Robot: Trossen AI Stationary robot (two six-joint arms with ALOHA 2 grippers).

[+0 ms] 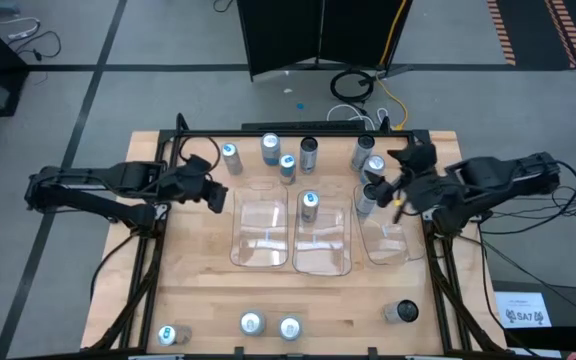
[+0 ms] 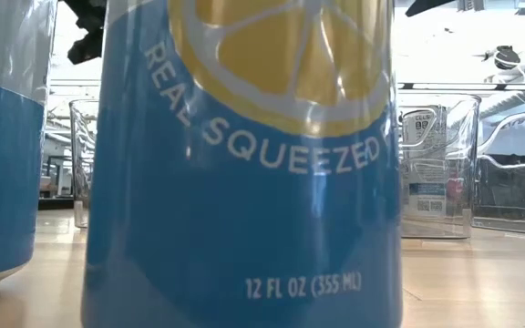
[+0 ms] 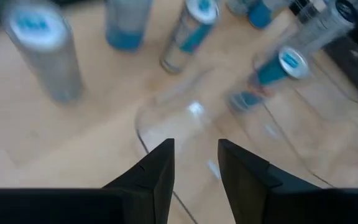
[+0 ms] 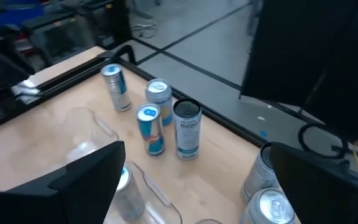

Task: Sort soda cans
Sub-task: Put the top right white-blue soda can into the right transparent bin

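High view showed the sorting barely under way: three clear plastic trays (image 1: pixel 259 232) lay side by side mid-counter (image 1: pixel 198 300), and the middle one held a can, a blue-topped soda can (image 1: pixel 310 206) standing at its far end, and the right one held a silver can. The left gripper (image 1: pixel 214 196) hung empty just outside the left tray, its jaws parted by a narrow gap with nothing between them; in the left wrist view that gap pointed at the tray's rim, with a loose cluster of blue-marked cans (image 3: pixel 191 31) standing well ahead of the jaws. The right gripper (image 1: pixel 398 190) hovered with its jaws spread wide and empty, a group of silver cans (image 1: pixel 366 155) standing just ahead of and beside them at the counter's far right; in the right wrist view a silver can top (image 4: pixel 272 205) sat near the inner face of one jaw, while a dark can (image 4: pixel 187 129) and a blue-and-silver can (image 4: pixel 149 129) stood farther ahead. By my judgement the step in hand was the right arm's approach to pick. The next move would call for lowering those wide jaws squarely around one upright can without nudging its close neighbours, then closing. More cans (image 1: pixel 252 323) waited along the near edge.
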